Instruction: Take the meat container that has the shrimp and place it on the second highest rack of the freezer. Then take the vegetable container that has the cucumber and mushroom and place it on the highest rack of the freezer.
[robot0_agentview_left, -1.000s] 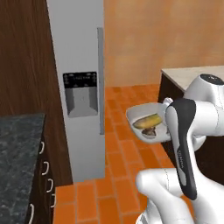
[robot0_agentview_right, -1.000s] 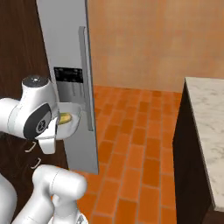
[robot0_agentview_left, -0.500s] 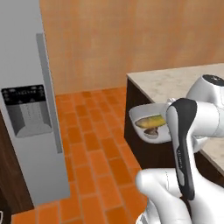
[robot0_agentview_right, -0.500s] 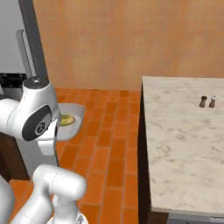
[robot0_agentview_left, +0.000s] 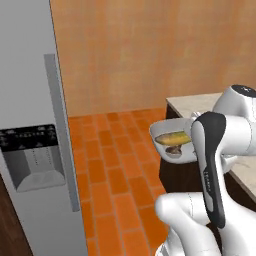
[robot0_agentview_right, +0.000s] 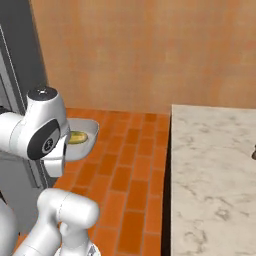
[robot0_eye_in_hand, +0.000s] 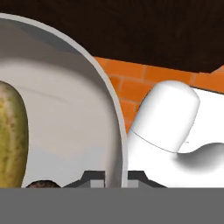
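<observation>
My hand (robot0_eye_in_hand: 110, 178) is clamped on the rim of the bowl (robot0_eye_in_hand: 65, 109), one finger either side of the thick edge at the bottom of the hand view. I hold the bowl (robot0_agentview_left: 172, 145) up in the air in front of my forearm, over the floor. The cucumber (robot0_agentview_left: 172, 138) lies across it, and the mushroom (robot0_agentview_left: 174, 150) sits just beside the cucumber on the near side. In the hand view the cucumber (robot0_eye_in_hand: 12, 135) runs along the left edge and a sliver of the mushroom (robot0_eye_in_hand: 43, 184) shows at the bottom.

Against the frames of half a second and one second ago, the whole picture has shifted, so the base has moved. The grip on the bowl and the lie of the contents have not changed.

The floor (robot0_agentview_left: 112, 160) is orange-red brick tile. A marble-topped desk (robot0_agentview_right: 210, 165) with dark sides stands on my right, its corner just behind the bowl in the left base view. The freezer (robot0_agentview_left: 30, 125) stands on my left, grey, door shut, with a long vertical handle (robot0_agentview_left: 62, 130) and a black dispenser panel (robot0_agentview_left: 30, 155). Behind everything runs an orange-tan wall (robot0_agentview_right: 150, 50).
</observation>
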